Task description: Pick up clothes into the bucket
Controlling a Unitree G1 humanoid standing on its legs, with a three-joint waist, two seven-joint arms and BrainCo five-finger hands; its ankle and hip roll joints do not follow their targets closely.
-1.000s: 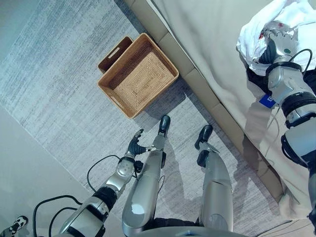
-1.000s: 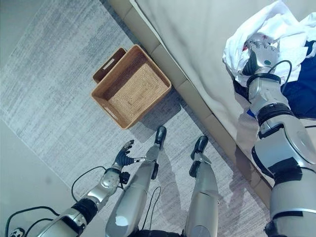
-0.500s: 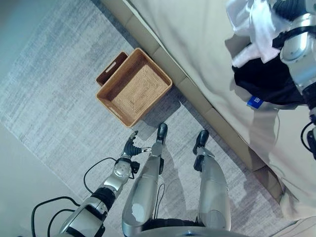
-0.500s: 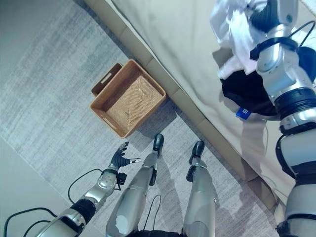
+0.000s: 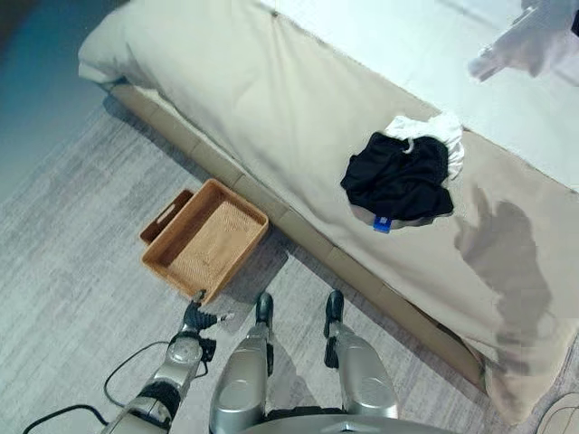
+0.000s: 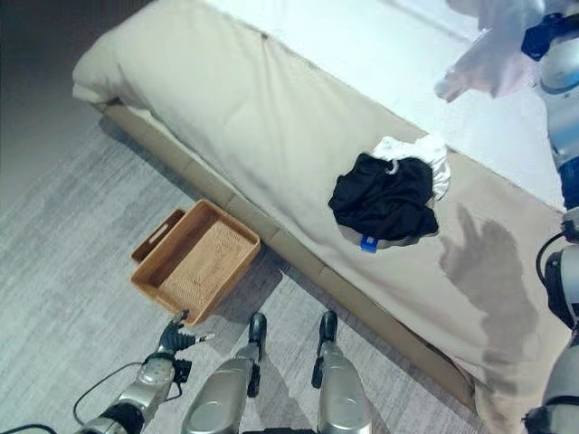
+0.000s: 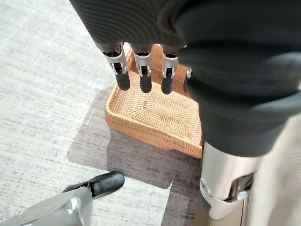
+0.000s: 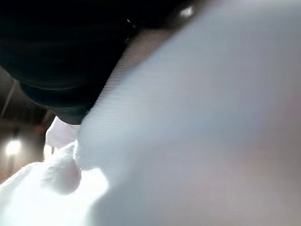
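Note:
A white garment (image 6: 489,61) hangs in the air above the bed's far side, and my right hand (image 6: 546,31) is shut on its top; the right wrist view has the white cloth (image 8: 197,132) pressed right up against the hand. On the bed lies a black garment (image 5: 399,177) with a white piece (image 5: 440,130) tucked behind it. The woven basket (image 5: 204,239) stands on the rug against the bed's side. My left hand (image 5: 193,318) hangs low just in front of the basket's near corner, fingers (image 7: 141,75) straight and empty, pointing toward the basket (image 7: 155,110).
The bed (image 5: 271,99) under a beige cover runs diagonally across the scene, with a white sheet (image 5: 407,45) at the far side. A darker tray with a handle slot (image 5: 160,218) sits by the basket's far side. Grey rug (image 5: 81,235) spreads around the basket.
The camera has swung up and back, so more of the bed shows. My right hand has lifted the white garment off the black one and higher into the air. The left hand stays low.

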